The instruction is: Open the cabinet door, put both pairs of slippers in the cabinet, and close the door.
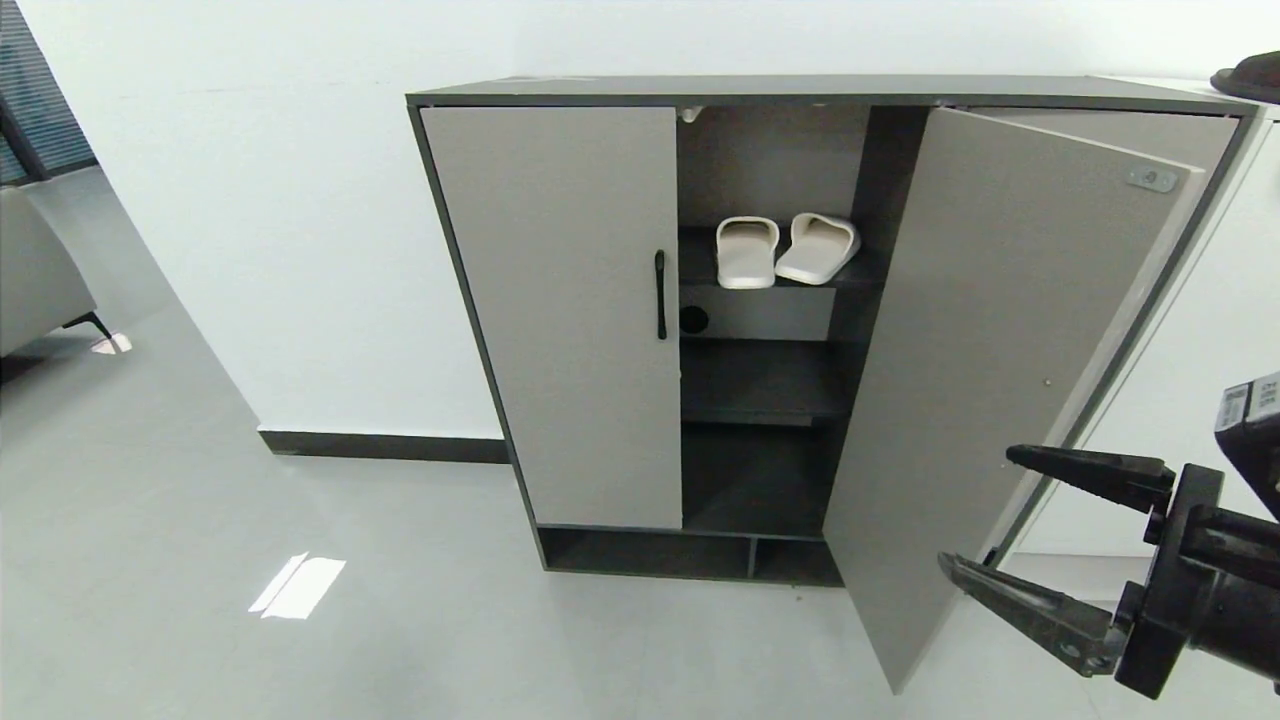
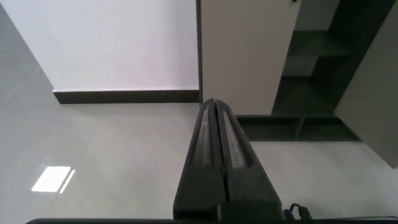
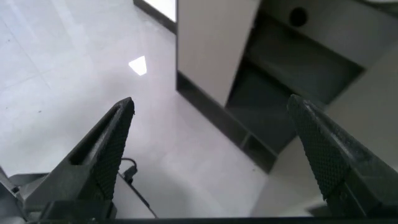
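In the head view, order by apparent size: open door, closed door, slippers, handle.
1. The open door and the closed door: about alike; the open one is nearer, so unranked.
2. The slippers.
3. The handle.

Head view: from above, facing the front of the cabinet (image 1: 800,88). Wrist views: lower, angled down toward the cabinet's base. All three share its lower shelves (image 1: 760,470).

We see a plain white wall (image 1: 300,200) meeting a glossy grey floor (image 1: 150,560) along a dark skirting board (image 1: 385,446). A bright patch of light (image 1: 298,586) lies on the floor. A smaller patch (image 1: 110,344) lies beside the leg of a grey sofa (image 1: 35,270) at the left edge, below a slatted window (image 1: 30,110).
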You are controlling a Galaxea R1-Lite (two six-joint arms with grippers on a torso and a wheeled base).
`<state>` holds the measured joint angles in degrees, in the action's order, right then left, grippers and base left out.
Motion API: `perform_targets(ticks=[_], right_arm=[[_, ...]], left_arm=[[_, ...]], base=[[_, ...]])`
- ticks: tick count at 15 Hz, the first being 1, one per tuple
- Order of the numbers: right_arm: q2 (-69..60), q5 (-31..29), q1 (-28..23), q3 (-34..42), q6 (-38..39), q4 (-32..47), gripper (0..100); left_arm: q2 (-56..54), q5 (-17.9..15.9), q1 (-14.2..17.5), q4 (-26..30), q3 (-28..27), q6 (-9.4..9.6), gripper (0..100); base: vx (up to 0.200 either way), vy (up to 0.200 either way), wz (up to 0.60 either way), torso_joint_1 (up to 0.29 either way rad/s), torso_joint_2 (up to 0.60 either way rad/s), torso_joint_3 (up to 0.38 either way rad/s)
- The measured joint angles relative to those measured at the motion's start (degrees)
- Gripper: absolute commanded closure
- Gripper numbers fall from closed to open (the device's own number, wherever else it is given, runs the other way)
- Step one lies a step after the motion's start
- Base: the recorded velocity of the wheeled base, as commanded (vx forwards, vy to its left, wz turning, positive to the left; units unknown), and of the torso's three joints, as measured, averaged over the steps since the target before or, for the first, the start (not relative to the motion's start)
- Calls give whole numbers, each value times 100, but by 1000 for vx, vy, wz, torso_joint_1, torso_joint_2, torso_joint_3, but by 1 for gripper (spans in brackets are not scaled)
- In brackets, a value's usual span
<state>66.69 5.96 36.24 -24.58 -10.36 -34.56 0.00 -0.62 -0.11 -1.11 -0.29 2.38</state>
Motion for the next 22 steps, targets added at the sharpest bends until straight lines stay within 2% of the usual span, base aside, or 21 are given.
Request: perform_targets(ticks=[5,8,22], right_arm=[[9,39,5,52,0,-24,0],[20,63,2,189,-77,-428,0],[91,222,6,355,-195,-525,0]], left_arm=[[0,0,1,0,5,-2,100],[0,-4,1,-1,5,-2,100],[0,-9,1,-1,7,0,100]], base=[[0,-200,-240,6,-18,-9],[0,-200,0,38,-154,-116],[0,-200,-86,2,-4,-6]])
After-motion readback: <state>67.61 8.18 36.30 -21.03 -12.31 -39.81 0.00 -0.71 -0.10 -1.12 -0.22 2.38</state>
